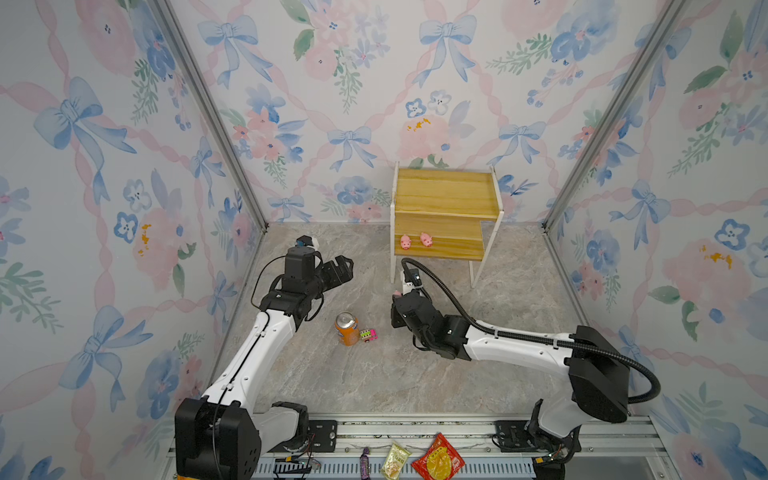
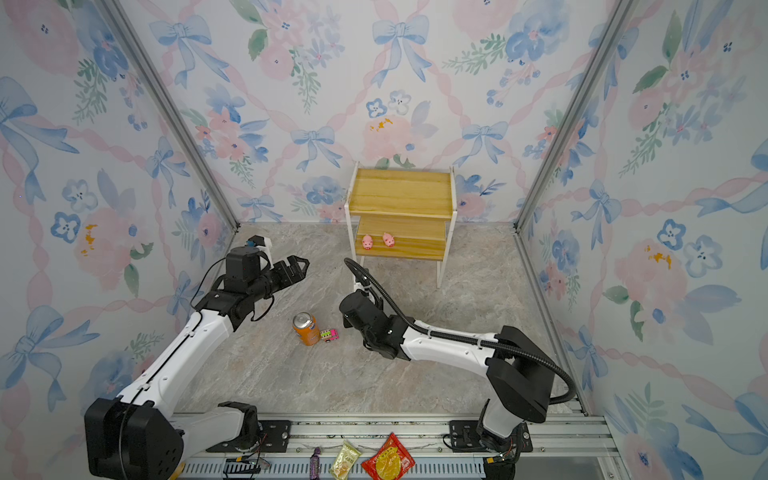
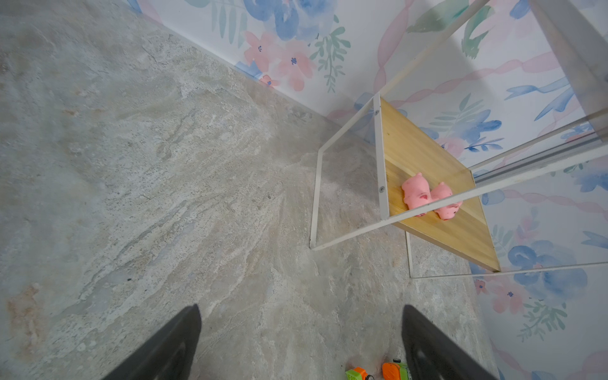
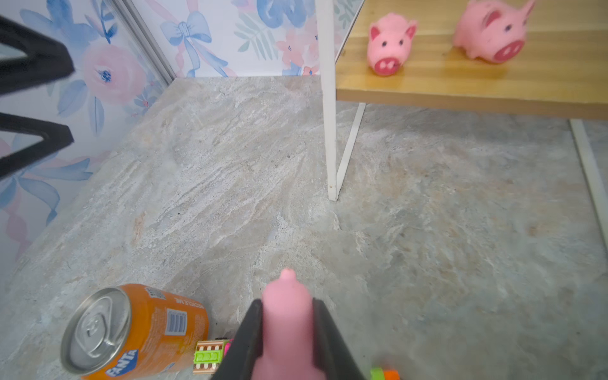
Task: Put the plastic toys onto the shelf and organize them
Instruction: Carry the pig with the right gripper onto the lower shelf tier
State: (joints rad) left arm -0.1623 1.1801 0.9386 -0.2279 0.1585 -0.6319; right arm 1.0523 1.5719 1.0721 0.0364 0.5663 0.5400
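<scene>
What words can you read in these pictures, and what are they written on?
"FANTA": on the orange soda can.
Small print beside the barcode on that can: too blurred to read.
Print on the snack packets: too small to read.
No other words or numbers show.

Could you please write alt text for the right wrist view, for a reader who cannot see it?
The right hand is shut on a pink pig, with stone-patterned floor beyond. Ahead, two more pigs stand on the shelf's lower board; an orange soda can sits beside a small toy truck.
</scene>
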